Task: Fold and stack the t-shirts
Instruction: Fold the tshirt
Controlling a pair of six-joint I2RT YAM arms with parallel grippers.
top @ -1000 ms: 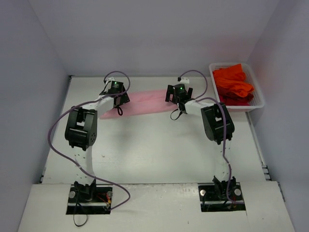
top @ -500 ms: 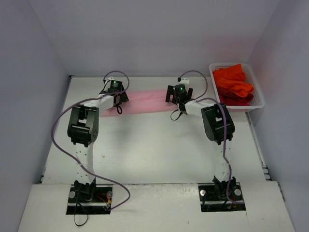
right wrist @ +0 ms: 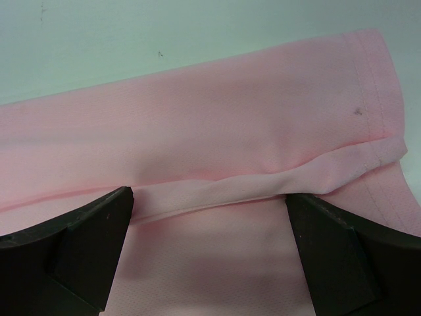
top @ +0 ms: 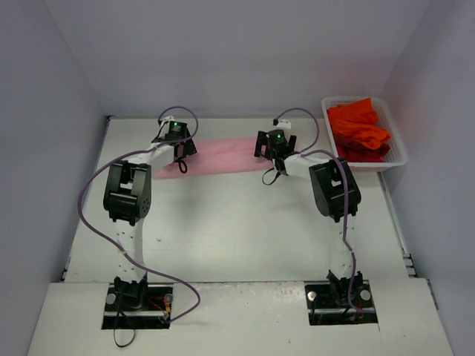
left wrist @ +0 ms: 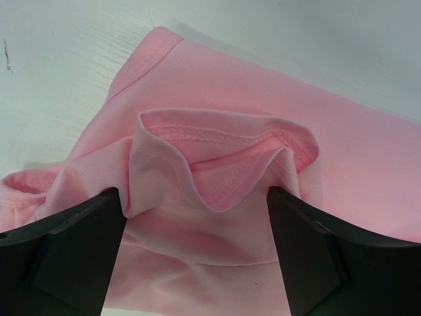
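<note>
The light pink t-shirt [top: 223, 156] lies as a flat strip across the far part of the table, between my two grippers. My left gripper [top: 180, 144] is over its left end. In the left wrist view the left gripper [left wrist: 194, 197] is open, with a raised hemmed fold of the pink shirt [left wrist: 329, 151] between the wide jaws. My right gripper [top: 273, 146] is over the shirt's right end. In the right wrist view the right gripper [right wrist: 209, 197] is open around a long folded ridge of the pink shirt [right wrist: 230, 112]. Orange-red t-shirts [top: 358, 126] lie piled in the basket.
The white mesh basket [top: 401, 153] stands at the back right corner. White walls close in the table on the left, the back and the right. Bare white tabletop [top: 237, 222] lies between the shirt and the arm bases.
My left gripper has moved a little toward the far edge over the shirt's left end. The right gripper and the basket have not visibly moved.
</note>
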